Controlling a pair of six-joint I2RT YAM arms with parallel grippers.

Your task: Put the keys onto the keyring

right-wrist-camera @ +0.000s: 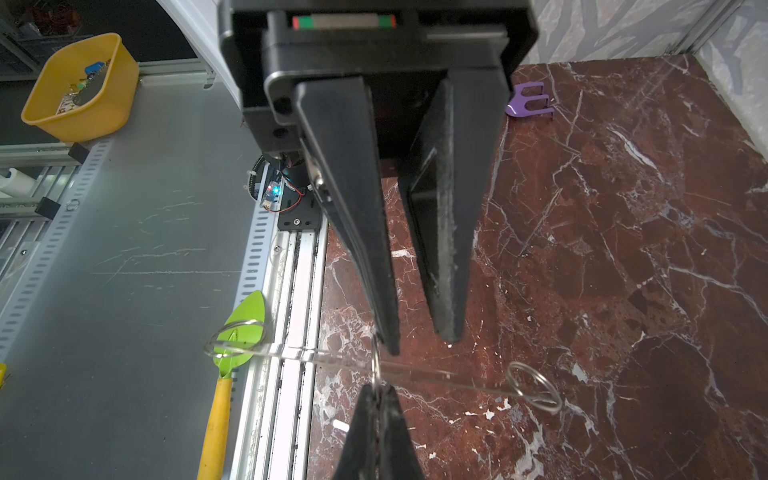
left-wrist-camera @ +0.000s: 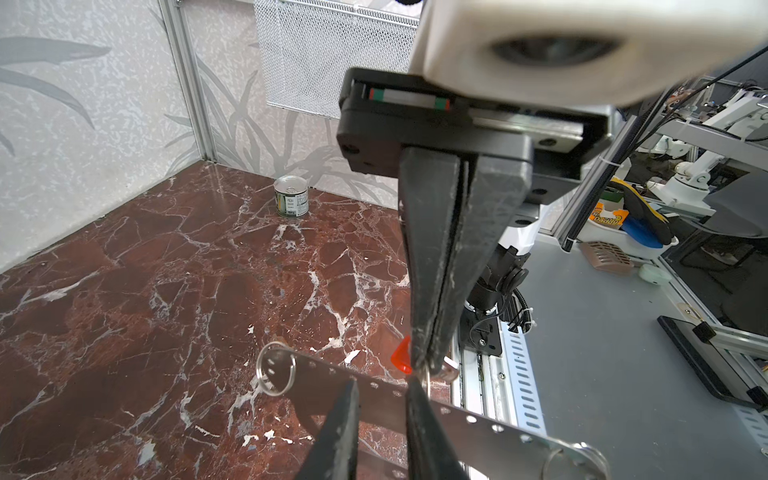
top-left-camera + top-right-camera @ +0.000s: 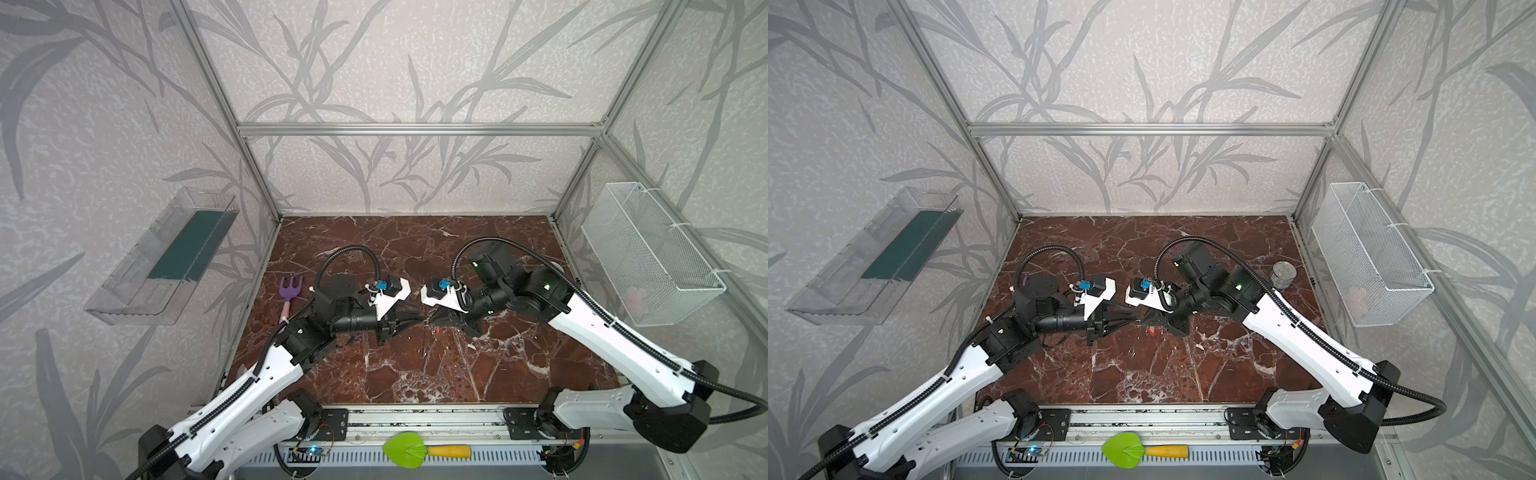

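Where the two grippers meet: above the middle of the bench (image 3: 415, 365), well apart from the small tin can (image 3: 1283, 274), on its left in both top views and closer to the front rail (image 3: 415, 415).
Left gripper (image 2: 384, 386): fingers a narrow gap apart, clamped on the keyring (image 2: 316, 374), holding it level and off the bench.
Keyring: its holed edge runs across the left fingertips (image 2: 351, 399); a split ring (image 2: 276, 368) hangs at each end.
Right gripper (image 2: 428, 361): fingers pressed together on the wire loop of the keys (image 2: 401, 353), tip to tip with the left gripper at the holed edge.
Keys: the red tag juts out beside the right gripper's tips, just beside the keyring; whether the loop passes through a hole I cannot tell.
Open room: bare bench from the can to the keyring, and from the keyring on to the rail.
Edges: the can stands near the bench's right edge; a purple toy rake (image 3: 291, 286) lies far across from the can, by the opposite edge.
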